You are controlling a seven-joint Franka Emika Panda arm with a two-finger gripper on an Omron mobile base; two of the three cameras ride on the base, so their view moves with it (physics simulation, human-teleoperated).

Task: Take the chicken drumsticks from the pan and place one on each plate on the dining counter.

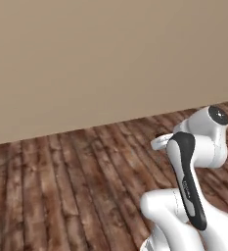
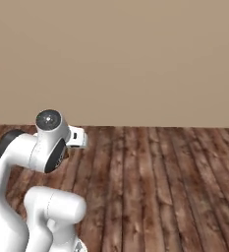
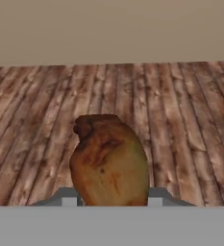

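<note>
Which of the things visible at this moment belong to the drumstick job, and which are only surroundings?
Belongs to the job:
- chicken drumstick, between the fingers of the gripper

Just surroundings:
- wooden plank floor
- plain beige wall

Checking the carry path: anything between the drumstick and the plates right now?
Nothing visible stands in the way. The tool is shut on the drumstick, with bare wood floor and a tan wall ahead. No plates or counter are in view, so the rest of the path can't be judged.
</note>
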